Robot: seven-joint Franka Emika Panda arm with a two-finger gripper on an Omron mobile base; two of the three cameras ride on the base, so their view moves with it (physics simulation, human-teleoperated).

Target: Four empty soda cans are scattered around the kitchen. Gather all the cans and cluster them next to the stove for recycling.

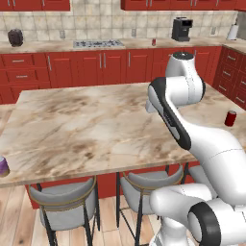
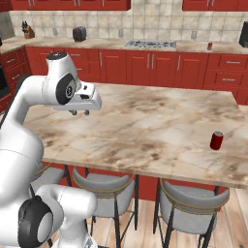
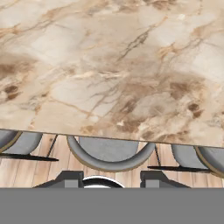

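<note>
The arm folded high over the worktop (image 2: 145,121), its pincer (image 2: 80,112) open, empty; a red can (image 2: 216,140) stood upright near the worktop's right edge

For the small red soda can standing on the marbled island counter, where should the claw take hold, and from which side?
Grip the small red soda can around its mid-body, claw coming from above or from the robot's side. It stands upright and alone on the marbled island counter, its round wall free all around.
</note>
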